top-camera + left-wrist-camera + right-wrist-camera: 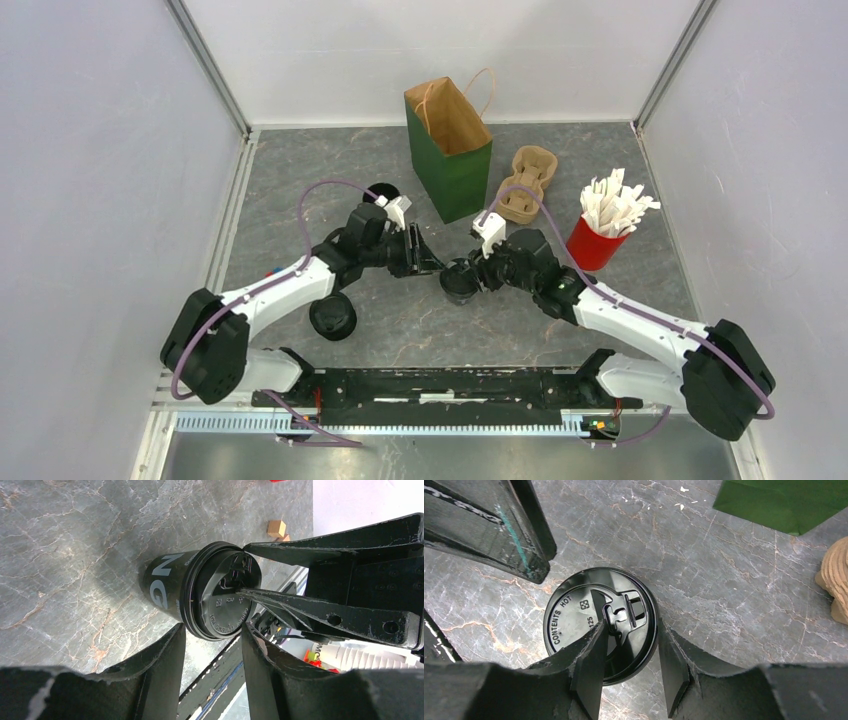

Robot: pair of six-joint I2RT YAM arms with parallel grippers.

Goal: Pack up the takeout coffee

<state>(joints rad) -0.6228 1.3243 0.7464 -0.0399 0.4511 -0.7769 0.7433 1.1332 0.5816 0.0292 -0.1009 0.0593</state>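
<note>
The grey marbled desk (290, 160) carries a tall green paper bag (450, 160), open-topped, at the back. A tan moulded-pulp cup carrier (527, 183) lies just beside it, and a red cup of white packets (598, 240) stands near that. A small black lidded coffee cup (574, 615) stands upright mid-desk between the arms. The right gripper (629, 635) straddles its rim, jaws narrow, one finger over the lid; whether it pinches, I cannot tell. The left gripper (212, 635) is parted and empty, just beside the cup. Another black cup (333, 317) stands near the left arm, and a third black cup (383, 190) behind it.
</note>
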